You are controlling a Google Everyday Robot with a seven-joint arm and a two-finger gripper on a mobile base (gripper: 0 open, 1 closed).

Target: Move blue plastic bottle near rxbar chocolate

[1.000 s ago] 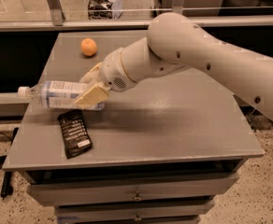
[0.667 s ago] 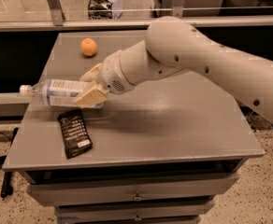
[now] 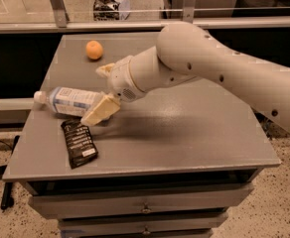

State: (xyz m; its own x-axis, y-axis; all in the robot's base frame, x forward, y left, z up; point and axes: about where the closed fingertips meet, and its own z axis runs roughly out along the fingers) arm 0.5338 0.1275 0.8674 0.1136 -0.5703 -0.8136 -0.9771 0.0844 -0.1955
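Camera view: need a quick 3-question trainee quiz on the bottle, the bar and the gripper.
1. True or false: the clear bluish plastic bottle with the white cap is on its side, not upright.
2. The flat black-wrapped snack bar lies: A) on the grey table, just in front of the bottle; B) on top of the bottle; C) in a drawer.
3. Fill in: the two-finger gripper, over the left part of the table as pictured, is open, having let go of the ___.
Key: 1 true; 2 A; 3 bottle.
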